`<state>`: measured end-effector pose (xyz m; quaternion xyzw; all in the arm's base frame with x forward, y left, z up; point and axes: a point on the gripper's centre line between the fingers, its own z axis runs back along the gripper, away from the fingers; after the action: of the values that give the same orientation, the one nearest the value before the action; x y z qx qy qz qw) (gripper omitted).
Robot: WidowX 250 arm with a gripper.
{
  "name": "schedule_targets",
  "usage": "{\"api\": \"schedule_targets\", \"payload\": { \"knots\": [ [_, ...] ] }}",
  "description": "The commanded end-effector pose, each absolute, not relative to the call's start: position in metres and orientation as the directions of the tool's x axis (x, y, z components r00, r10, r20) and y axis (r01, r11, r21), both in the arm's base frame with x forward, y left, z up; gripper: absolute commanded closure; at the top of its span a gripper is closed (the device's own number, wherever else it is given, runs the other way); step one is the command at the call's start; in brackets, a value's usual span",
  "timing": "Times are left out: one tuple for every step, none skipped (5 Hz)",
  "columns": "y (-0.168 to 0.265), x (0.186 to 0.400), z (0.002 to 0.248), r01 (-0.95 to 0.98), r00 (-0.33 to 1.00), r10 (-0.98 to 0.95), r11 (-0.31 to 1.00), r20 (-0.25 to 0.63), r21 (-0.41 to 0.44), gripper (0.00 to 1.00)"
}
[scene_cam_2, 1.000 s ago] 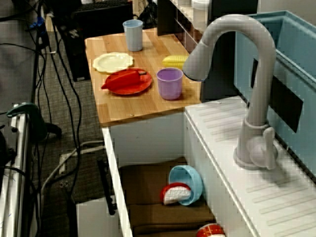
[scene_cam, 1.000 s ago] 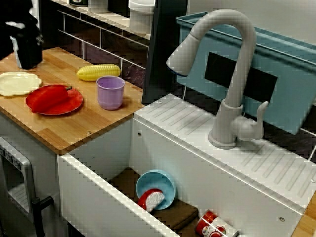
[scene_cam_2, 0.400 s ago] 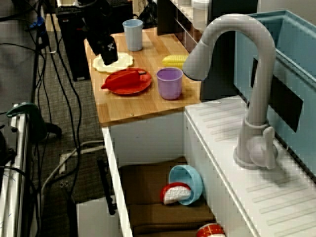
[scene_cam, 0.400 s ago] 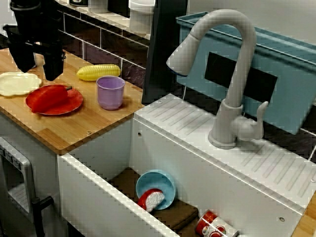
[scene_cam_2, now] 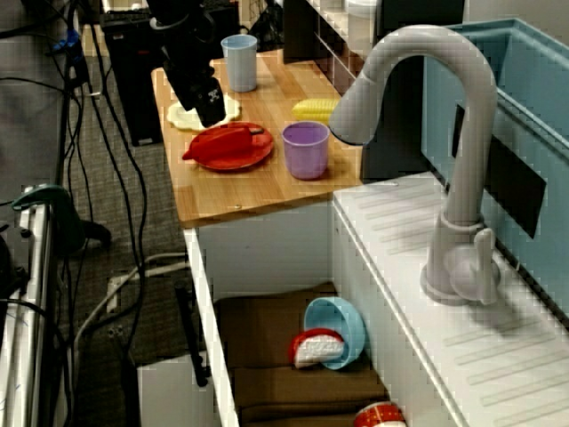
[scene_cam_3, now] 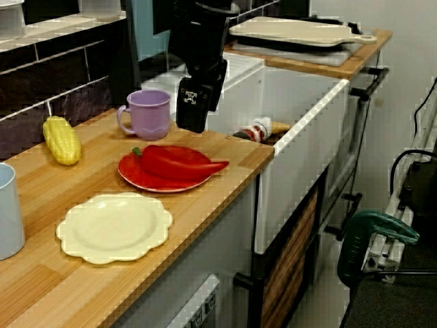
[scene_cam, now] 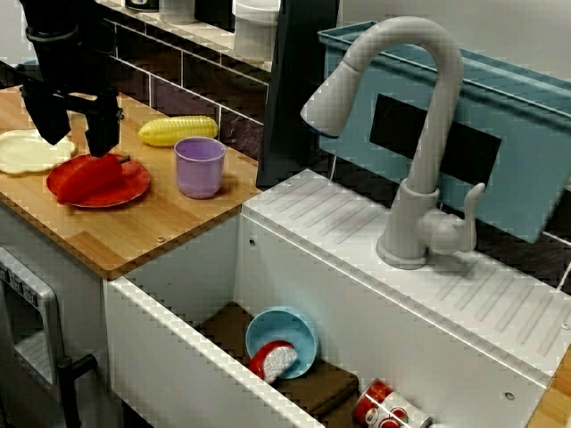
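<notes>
Sink-front view | gripper (scene_cam: pixel 76 143) spread apart, holding nothing | just above red pepper (scene_cam: pixel 87 176) on red plate (scene_cam: pixel 134 189)

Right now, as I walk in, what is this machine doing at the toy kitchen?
A black robot arm hangs over the wooden counter, its jaws open and pointed down just above a red pepper lying on a red plate. Nothing is gripped. Nearby sit a cream plate, a purple mug and an ear of corn. In the sink, a blue bowl lies tipped over.
</notes>
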<state>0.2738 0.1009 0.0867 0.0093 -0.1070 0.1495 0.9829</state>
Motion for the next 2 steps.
{"api": "schedule_targets", "payload": {
  "knots": [
    [0.1114, 0.2872, 0.0831, -0.289, 0.927, 0.277, 0.957, 0.251, 0.012, 0.00],
    [0.1136, 0.2890, 0.0813, -0.270, 0.932, 0.257, 0.963, 0.254, 0.020, 0.00]
  ]
}}
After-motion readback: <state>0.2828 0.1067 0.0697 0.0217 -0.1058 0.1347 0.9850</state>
